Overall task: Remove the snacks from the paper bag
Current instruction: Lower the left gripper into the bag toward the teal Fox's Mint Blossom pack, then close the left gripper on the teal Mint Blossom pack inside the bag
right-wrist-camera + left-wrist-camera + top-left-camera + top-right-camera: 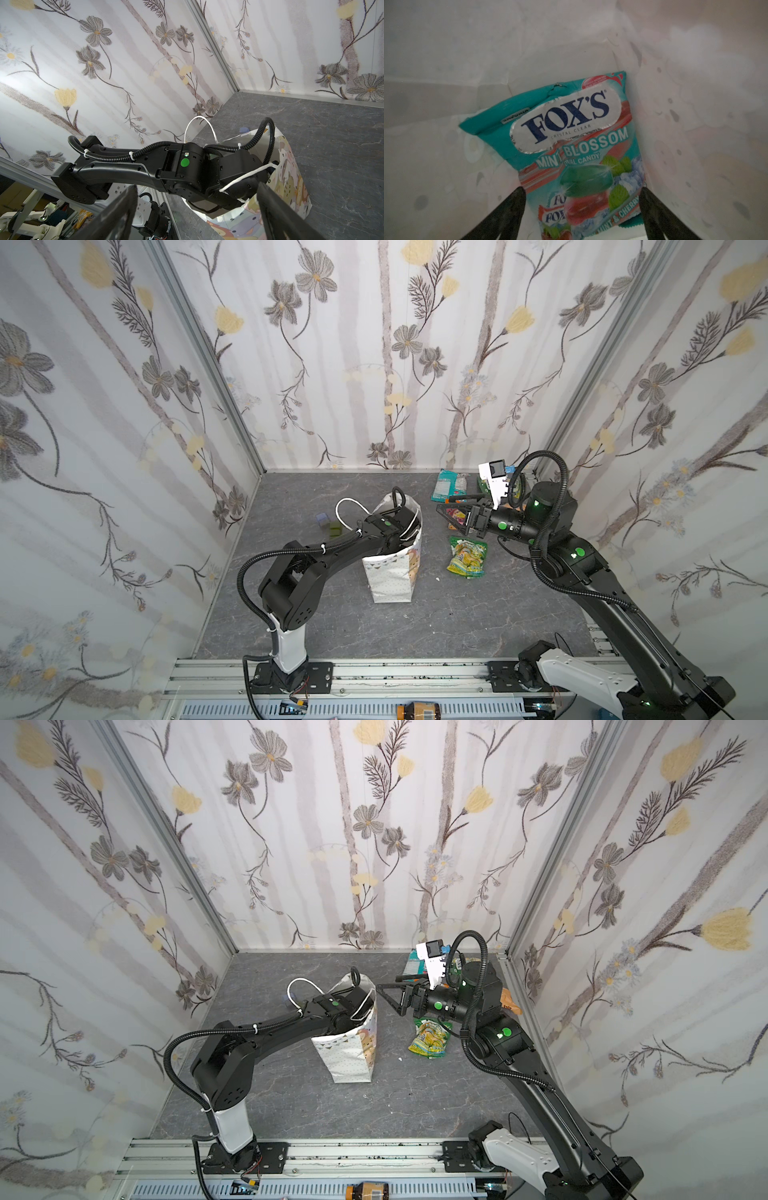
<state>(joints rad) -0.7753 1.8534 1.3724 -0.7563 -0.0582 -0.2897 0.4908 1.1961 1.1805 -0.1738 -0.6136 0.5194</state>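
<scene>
The white paper bag (390, 576) (349, 1056) stands upright mid-table, and my left arm reaches down into its mouth. In the left wrist view a teal FOX'S candy packet (571, 128) lies on the bag's white inside (446, 83). My left gripper (582, 190) is open, one finger on each side of the packet's lower end. My right gripper (445, 517) (197, 188) hangs open and empty just right of the bag. Other snacks lie on the table: a teal packet (449, 485), a yellow-green one (467, 558) (430, 1038), a red-pink one (455, 514) and a tan-orange pouch (509, 1002).
Small green (334, 529) and blue (321, 518) blocks sit left of the bag. The bag's cord handle (349, 510) loops over my left arm (187, 166). Flowered walls close the left, back and right sides. A metal rail (374, 672) runs along the front.
</scene>
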